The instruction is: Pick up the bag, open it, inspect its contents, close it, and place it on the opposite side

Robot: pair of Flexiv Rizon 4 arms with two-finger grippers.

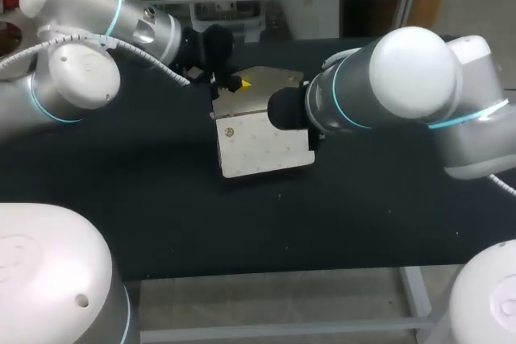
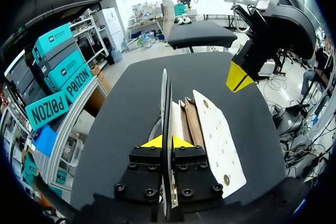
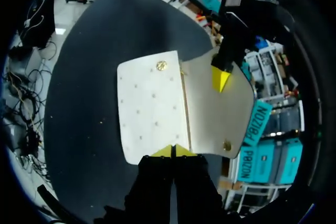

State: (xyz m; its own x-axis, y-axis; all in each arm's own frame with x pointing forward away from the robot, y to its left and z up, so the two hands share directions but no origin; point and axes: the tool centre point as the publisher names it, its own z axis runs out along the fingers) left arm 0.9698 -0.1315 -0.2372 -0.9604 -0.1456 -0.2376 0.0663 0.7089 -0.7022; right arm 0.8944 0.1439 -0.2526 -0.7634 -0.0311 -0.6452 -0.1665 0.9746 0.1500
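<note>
the cream leather flap bag [image 1: 258,147] looks light, stiff — left gripper [image 2: 163,141] clenches its flap edge, right gripper [image 3: 173,150] its body edge.

One bag [image 1: 262,147] on one table [image 1: 161,223]. Two arms: left arm [image 1: 81,78], right arm [image 1: 403,78]. Two grippers: left gripper [image 2: 167,141], right gripper [image 3: 173,150].

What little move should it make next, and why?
Probably the left pincer should fold the flap back over the bag front. It pinches the flap's edge, the bag lies open on the table, and the shut right pincer holds the bag's body edge.
</note>
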